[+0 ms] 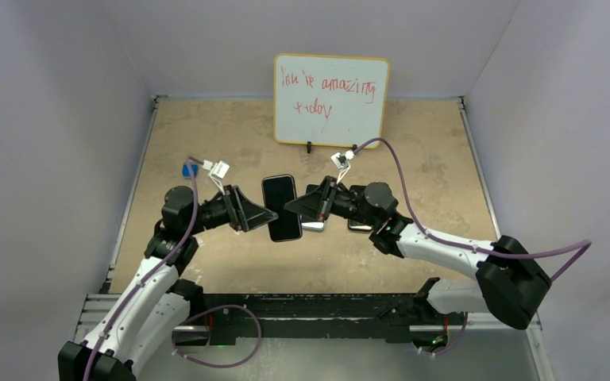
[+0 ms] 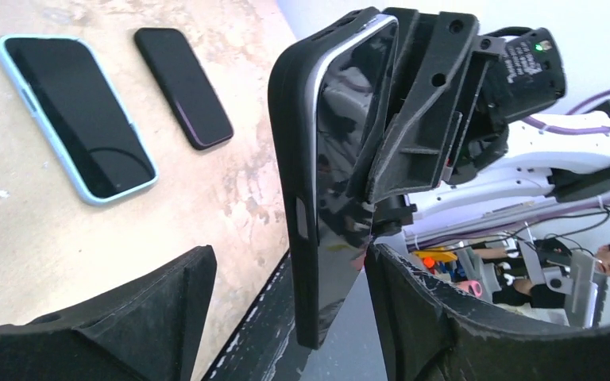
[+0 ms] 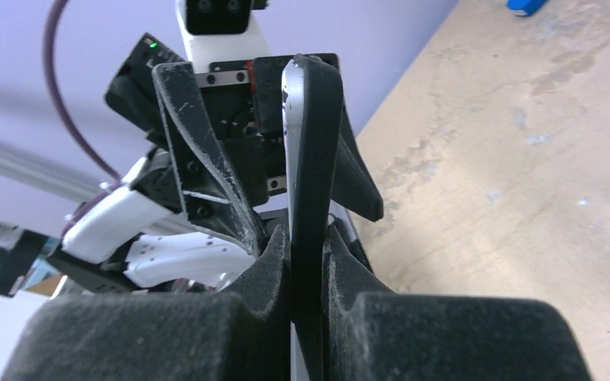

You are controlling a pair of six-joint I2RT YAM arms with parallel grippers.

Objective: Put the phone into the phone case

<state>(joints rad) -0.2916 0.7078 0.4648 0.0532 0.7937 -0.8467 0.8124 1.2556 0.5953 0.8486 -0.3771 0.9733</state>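
Note:
The phone point(image 2: 183, 87), dark with a thin reddish rim, lies flat on the table; in the top view it point(image 1: 359, 228) is mostly hidden under the right arm. The light blue phone case point(image 2: 75, 119) lies beside it, holding a phone with its black, glossy screen up; only its edge point(image 1: 314, 227) shows in the top view. My right gripper point(image 3: 308, 234) is shut on a different, all-black phone point(image 1: 281, 208) and holds it on edge above the table. My left gripper point(image 2: 287, 254) is open, with its fingers on either side of that black phone's point(image 2: 326, 198) lower end.
A whiteboard point(image 1: 331, 99) with red writing stands at the back. A small blue cube point(image 1: 190, 170) sits at the left behind the left arm. Grey walls close in the table on three sides.

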